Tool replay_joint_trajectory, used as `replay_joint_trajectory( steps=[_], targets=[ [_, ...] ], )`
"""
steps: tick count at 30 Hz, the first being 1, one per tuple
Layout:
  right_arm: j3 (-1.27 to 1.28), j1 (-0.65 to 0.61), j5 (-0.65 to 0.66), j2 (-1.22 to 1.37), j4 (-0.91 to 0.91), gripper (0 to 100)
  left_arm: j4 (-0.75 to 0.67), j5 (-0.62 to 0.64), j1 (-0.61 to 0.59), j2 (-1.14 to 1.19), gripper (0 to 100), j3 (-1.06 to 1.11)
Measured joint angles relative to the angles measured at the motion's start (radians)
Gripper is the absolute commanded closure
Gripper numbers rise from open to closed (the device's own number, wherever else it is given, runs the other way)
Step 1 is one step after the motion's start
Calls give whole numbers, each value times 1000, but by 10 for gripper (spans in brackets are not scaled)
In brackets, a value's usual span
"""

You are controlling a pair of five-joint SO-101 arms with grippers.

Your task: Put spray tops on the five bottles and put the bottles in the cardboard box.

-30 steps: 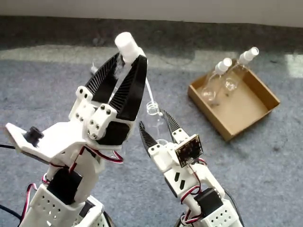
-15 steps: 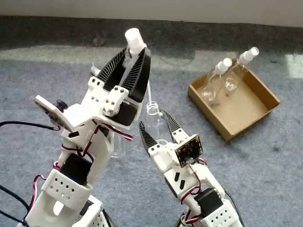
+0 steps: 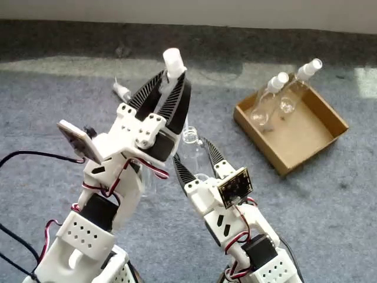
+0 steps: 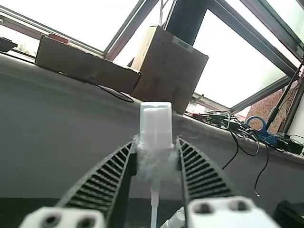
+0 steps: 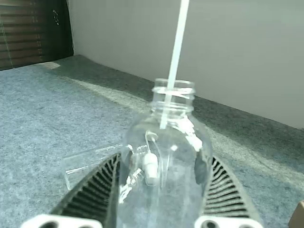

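Note:
My left gripper is shut on a white spray top, held above the table with its thin dip tube hanging down into the neck of a clear bottle. In the left wrist view the spray top sits clamped between the black fingers. My right gripper is shut on that upright clear bottle, its mouth uncapped. A cardboard box at the right holds two capped bottles leaning on its far wall.
Another clear bottle lies on its side on the grey carpet behind the held one. A further spray top or bottle end lies on the carpet left of my left gripper. A dark strip and pale wall run along the far edge.
My left arm has swung right and lowered, bringing the spray top over the held bottle so its tube now enters the neck. The right arm kept still.

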Motion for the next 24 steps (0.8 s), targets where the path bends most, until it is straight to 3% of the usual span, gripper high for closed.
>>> replay_joint_trajectory(
  steps=[24],
  targets=[
    [0,3,0,2,26,875,0,5,49,-2,995,213]
  ],
)
